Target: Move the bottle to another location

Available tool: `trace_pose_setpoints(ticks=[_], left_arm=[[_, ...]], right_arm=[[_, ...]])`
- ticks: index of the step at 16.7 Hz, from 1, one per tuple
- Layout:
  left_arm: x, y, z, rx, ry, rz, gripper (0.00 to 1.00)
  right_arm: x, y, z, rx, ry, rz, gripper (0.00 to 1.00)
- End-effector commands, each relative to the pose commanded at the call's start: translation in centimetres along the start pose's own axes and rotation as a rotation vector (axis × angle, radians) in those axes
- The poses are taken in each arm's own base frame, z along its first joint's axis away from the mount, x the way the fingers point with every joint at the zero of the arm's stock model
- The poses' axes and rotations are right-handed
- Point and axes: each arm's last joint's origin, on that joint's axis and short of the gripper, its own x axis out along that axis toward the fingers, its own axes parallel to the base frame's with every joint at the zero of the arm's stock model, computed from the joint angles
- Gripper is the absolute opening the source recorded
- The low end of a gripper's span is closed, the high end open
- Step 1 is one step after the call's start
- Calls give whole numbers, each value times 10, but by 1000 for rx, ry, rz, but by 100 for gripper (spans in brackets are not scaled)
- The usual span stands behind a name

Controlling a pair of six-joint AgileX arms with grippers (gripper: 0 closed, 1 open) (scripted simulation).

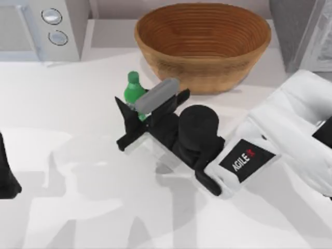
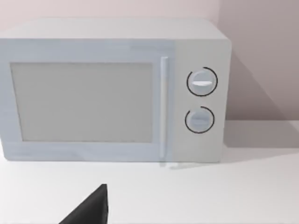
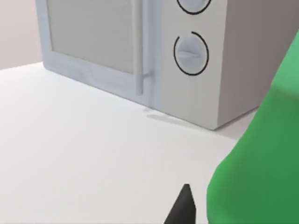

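Note:
The bottle [image 1: 134, 89], small and green with a green cap, stands upright on the white table just in front of the wicker basket's left end. My right gripper [image 1: 150, 101] reaches in from the right and is open, its jaws set wide. The bottle sits between them, close to the left fingertip [image 1: 122, 108] and well apart from the other. In the right wrist view the bottle [image 3: 261, 163] looms large beside one black fingertip [image 3: 184, 207]. My left gripper [image 1: 6, 176] is parked at the table's left edge.
A large wicker basket [image 1: 202, 67] stands at the back centre, right behind the bottle. A pale microwave [image 1: 41, 28] occupies the back left corner and faces the left wrist camera [image 2: 112, 93]. White tabletop [image 1: 78, 155] stretches out left of and in front of the bottle.

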Motion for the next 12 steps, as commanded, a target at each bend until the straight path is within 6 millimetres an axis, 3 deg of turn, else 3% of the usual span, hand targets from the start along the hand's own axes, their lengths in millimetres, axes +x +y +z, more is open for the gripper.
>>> trace_pose_setpoints(ticks=[3,5,9,12], left_arm=[[0,0,0,0,0,0,100],[0,0,0,0,0,0,100],[0,0,0,0,0,0,100],[0,0,0,0,0,0,100]], right_arm=[[0,-2,1,1,-1,-2,0],[-6,-16,2,0,-7,-2,0],[-45,-85,8,-3,-7,-1,0],[-104,-149,15,-2,4,-3,0]])
